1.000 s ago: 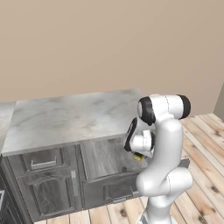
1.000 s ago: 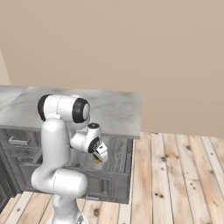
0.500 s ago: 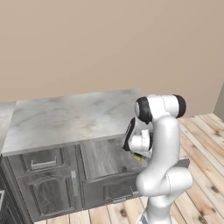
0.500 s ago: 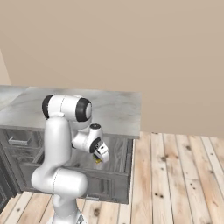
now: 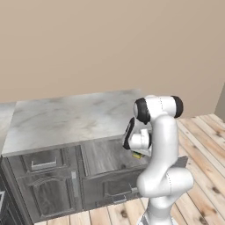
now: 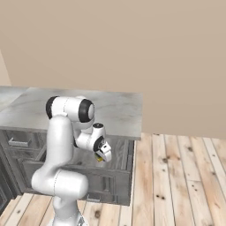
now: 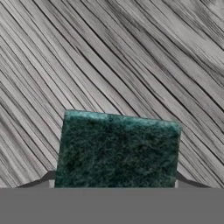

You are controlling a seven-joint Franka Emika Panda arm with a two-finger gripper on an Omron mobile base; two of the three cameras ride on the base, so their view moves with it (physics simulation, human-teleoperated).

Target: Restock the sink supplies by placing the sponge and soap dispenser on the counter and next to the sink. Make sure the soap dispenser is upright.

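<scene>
sponge [image 7: 117, 151] green side up between jaws, gripper [image 6: 102, 156] clamped on it

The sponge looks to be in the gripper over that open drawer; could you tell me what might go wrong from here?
1. The sponge sits between the fingers of the gripper, which is low, below the counter edge; lifting straight up could catch the overhang.
2. It hangs above the open drawer; a slip would drop it back inside.
3. No sink is visible here, so the base probably must drive while carrying it.
</scene>
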